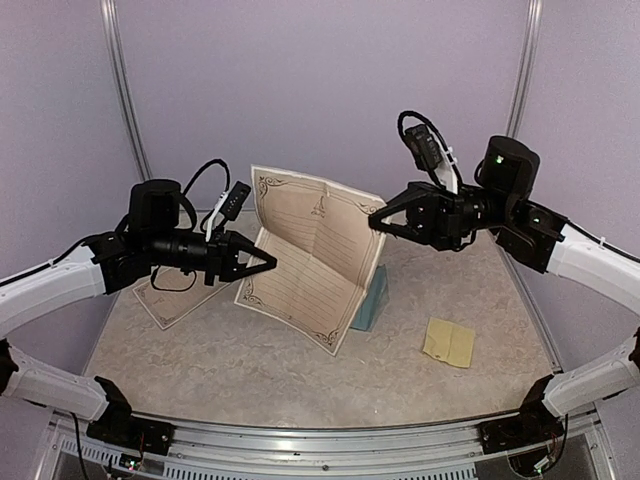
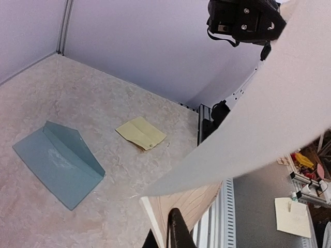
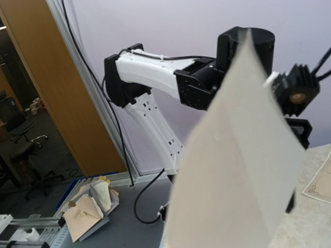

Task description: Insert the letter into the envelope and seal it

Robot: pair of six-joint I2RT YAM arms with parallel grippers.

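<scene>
You're holding one letter upright over the desk.
Top: left fingers and right fingers are pinching its opposite edges, print unreadable; one envelope is lying behind it, one bordered sheet at left. Left wrist: one envelope and one yellow sheet are lying apart. Right wrist: the letter's back is covering the middle of your view.
</scene>
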